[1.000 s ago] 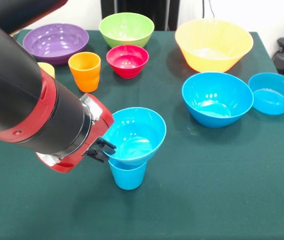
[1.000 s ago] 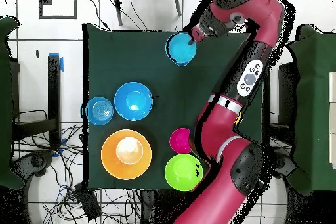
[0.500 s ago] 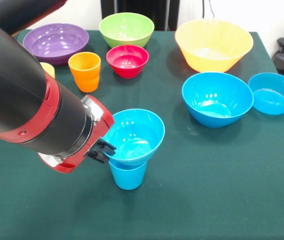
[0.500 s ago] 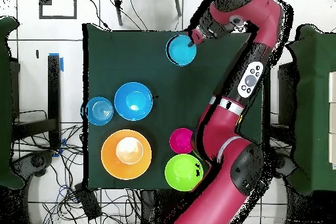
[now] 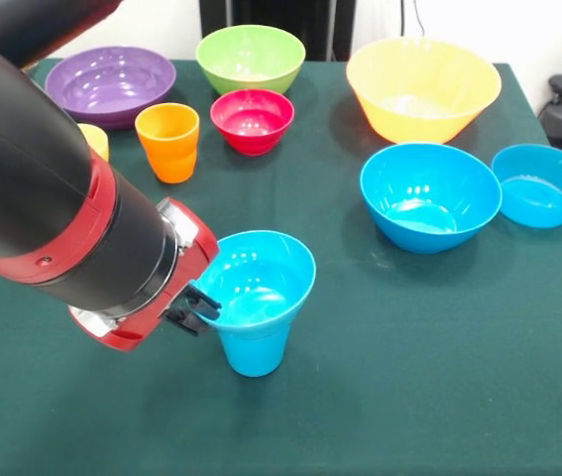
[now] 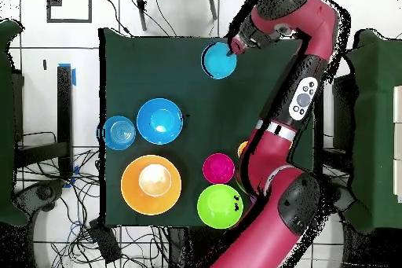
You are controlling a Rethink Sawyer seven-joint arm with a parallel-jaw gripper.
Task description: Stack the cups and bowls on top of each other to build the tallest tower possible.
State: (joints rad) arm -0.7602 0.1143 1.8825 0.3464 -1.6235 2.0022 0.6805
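Note:
A small blue bowl [image 5: 256,278] sits in the mouth of an upright blue cup [image 5: 253,352] near the table's front, forming a short tower. My gripper [image 5: 199,305] is at the bowl's left rim, shut on it, with the rim between its black fingers. From above, the same bowl [image 6: 219,61] covers the cup, and the gripper [image 6: 232,47] shows at its edge. The orange cup [image 5: 168,141] stands at the back left. The yellow cup [image 5: 94,139] peeks out from behind my arm.
Purple bowl [image 5: 110,84], green bowl [image 5: 251,58] and red bowl [image 5: 252,120] stand along the back. The large yellow-orange bowl [image 5: 423,87] is at the back right, with two more blue bowls [image 5: 429,195] [image 5: 542,184] in front of it.
The blue bowl has come down and shifted slightly left, sitting deeper on the blue cup. The gripper moved with it, still on the rim.

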